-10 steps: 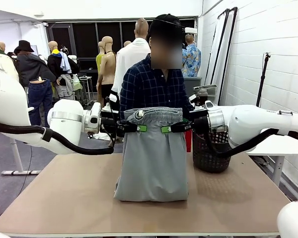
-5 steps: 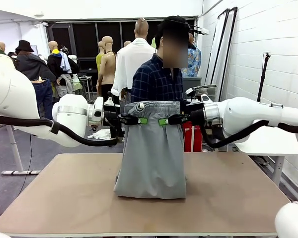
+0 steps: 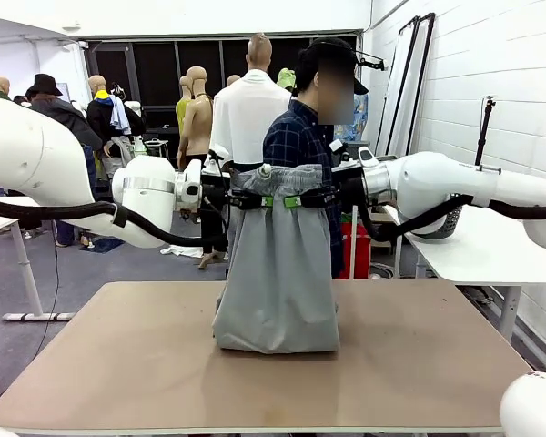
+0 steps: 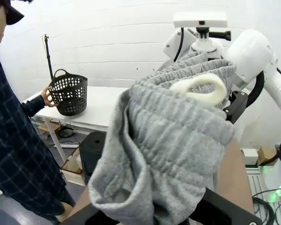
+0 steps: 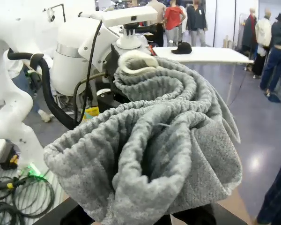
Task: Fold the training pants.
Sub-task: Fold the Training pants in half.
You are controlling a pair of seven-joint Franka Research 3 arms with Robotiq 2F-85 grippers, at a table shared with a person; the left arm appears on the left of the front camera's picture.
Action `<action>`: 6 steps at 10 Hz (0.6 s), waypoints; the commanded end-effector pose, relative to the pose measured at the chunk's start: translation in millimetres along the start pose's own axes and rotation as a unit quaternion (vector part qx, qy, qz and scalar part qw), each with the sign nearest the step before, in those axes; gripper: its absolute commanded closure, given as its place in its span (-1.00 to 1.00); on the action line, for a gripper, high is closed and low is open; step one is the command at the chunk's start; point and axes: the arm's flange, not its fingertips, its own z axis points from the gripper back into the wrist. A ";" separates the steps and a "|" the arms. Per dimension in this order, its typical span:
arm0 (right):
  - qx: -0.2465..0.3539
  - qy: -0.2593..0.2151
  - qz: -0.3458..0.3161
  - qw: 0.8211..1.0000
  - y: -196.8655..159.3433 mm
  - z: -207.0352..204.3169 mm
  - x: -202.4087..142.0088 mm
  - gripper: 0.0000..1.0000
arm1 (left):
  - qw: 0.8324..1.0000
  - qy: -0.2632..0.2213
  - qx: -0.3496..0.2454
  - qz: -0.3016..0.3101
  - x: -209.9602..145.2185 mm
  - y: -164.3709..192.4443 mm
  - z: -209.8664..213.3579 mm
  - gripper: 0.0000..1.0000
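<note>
Both arms are holding the training pants (image 3: pixel 278 264) up by the gathered waistband above the middle of the worktop (image 3: pixel 118 364), the left pincer (image 3: pixel 252 200) and the right pincer (image 3: pixel 300 198) each clenched on a bunch of elastic, close together. The hems are hanging close above the worktop. The grey jersey looks soft, light and limp, so it will likely sag and crease wherever unsupported; the thick waistband seems the surest hold. The left wrist view is showing a person's hand (image 4: pixel 46 96) on a black mesh basket (image 4: pixel 69 93) on a far side table.
</note>
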 end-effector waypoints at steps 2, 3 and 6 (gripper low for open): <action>-0.019 0.020 0.063 0.998 -26.9 -10.0 38.9 1.00 | 0.999 0.003 0.021 -0.039 36.6 25.8 -15.5 1.00; -0.024 0.019 0.074 0.997 -33.4 -6.3 52.5 1.00 | 0.999 -0.001 0.028 -0.045 47.1 31.1 -14.8 1.00; -0.042 0.011 0.081 0.996 -52.0 6.6 79.1 1.00 | 0.995 -0.035 0.058 -0.067 71.7 43.6 -8.3 1.00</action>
